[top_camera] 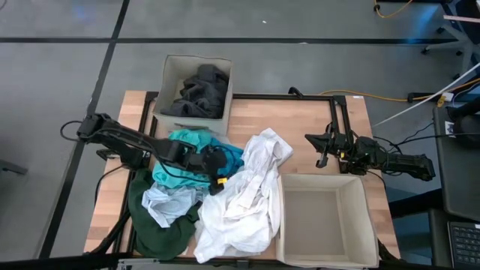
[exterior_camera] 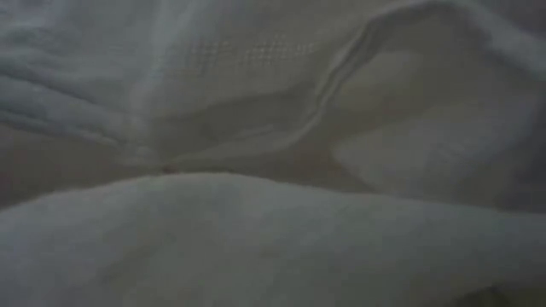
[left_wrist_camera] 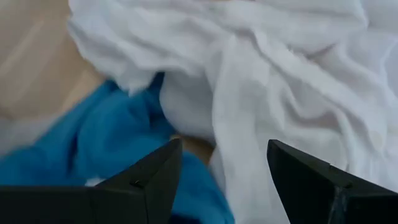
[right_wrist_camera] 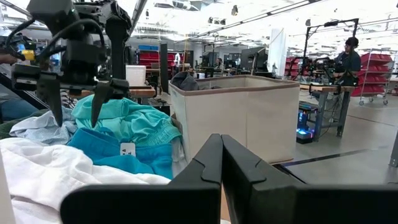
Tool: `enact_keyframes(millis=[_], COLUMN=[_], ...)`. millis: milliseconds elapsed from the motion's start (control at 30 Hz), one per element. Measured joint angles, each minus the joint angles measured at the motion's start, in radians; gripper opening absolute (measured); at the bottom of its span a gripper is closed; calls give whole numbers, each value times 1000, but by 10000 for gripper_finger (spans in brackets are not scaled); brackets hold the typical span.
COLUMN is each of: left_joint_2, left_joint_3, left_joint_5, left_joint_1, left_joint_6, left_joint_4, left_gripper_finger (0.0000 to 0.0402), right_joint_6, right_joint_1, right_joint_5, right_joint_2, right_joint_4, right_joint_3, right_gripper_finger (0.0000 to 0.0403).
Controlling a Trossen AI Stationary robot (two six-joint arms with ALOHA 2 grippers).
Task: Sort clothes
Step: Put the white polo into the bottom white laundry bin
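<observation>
White shirt (top_camera: 244, 196) lay mid-worktop right ahead of your left gripper (top_camera: 216, 180), whose fingers stood spread above the bright blue garment (left_wrist_camera: 93, 149), while your right gripper (top_camera: 324, 155), fingers closed and empty, waited well apart.

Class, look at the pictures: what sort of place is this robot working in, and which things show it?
Probably an industrial lab or workshop: red storage bins on racks, other workbenches, and a person standing at one.

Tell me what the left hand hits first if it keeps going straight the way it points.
Most likely the white garment: it fills the view ahead of the open left hand, with the bright blue garment off to one side. Depth is hard to judge.
</observation>
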Motion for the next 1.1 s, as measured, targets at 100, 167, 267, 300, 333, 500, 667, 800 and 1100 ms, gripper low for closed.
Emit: enact_keyframes(millis=[100,167,267,300,333,500,667,800,1100], left_joint_2=[-13,-23,-34,-36,-37,-23,-16,-10,138], left_joint_3=[50,85,104,103,100,64,14,-17,-50], left_joint_5=[5,4,4,5,5,5,55,112,135], left_joint_1=[-2,-5,-14,-17,-21,-45,-47,-48,-58], left_joint_6=[-35,-51,-62,-71,-78,-108,-73,-13,39], left_joint_4=[-106,-163,-214,-221,-218,-189,-4,157,309], left_gripper_finger=[226,226,226,226,226,226,226,226,226], right_joint_6=[0,0,0,0,0,0,0,0,0], right_joint_1=[0,0,0,0,0,0,0,0,0], right_joint_5=[0,0,-1,-4,-7,-8,-8,-8,-8], right_joint_2=[0,0,0,0,0,0,0,0,0], right_joint_4=[0,0,0,-4,-9,-13,-13,-14,-24], right_joint_3=[0,0,0,0,0,0,0,0,0], right_gripper_finger=[5,5,5,5,5,5,5,5,5])
